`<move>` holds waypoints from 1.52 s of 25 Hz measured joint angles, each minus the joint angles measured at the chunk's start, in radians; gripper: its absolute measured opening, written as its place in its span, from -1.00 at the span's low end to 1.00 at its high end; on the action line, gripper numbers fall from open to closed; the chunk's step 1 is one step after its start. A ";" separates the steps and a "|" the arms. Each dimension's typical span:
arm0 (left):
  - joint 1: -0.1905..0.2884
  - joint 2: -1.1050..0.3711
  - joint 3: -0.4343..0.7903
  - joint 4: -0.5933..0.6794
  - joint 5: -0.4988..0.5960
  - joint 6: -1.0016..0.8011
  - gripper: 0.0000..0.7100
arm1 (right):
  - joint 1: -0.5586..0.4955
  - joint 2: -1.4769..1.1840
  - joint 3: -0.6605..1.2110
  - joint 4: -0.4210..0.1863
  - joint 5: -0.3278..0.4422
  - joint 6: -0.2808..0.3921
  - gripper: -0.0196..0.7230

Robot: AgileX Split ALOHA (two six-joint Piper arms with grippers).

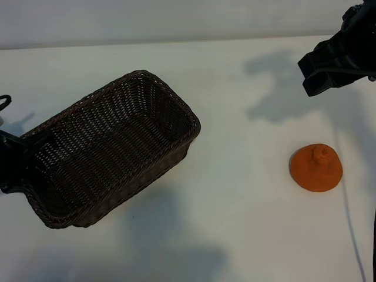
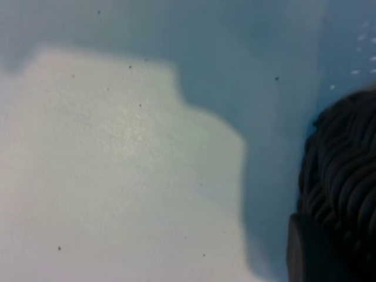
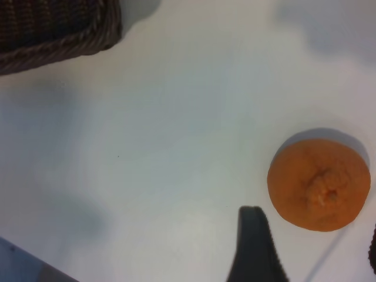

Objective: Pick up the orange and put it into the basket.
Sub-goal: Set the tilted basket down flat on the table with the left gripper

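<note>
I see my left gripper (image 1: pixel 23 154) clamped on the basket (image 1: pixel 117 111) rim's far end from the orange (image 1: pixel 316 167), while my right gripper (image 1: pixel 329 64) hangs spread above the orange.

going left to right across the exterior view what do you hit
left pincer at the basket's left end → basket → orange → right pincer, raised near the top right corner, its span overlapping the orange's
</note>
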 joint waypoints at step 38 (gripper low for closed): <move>0.000 -0.087 -0.356 -0.091 0.455 0.153 -0.55 | 0.000 0.000 0.000 0.005 0.000 0.000 0.28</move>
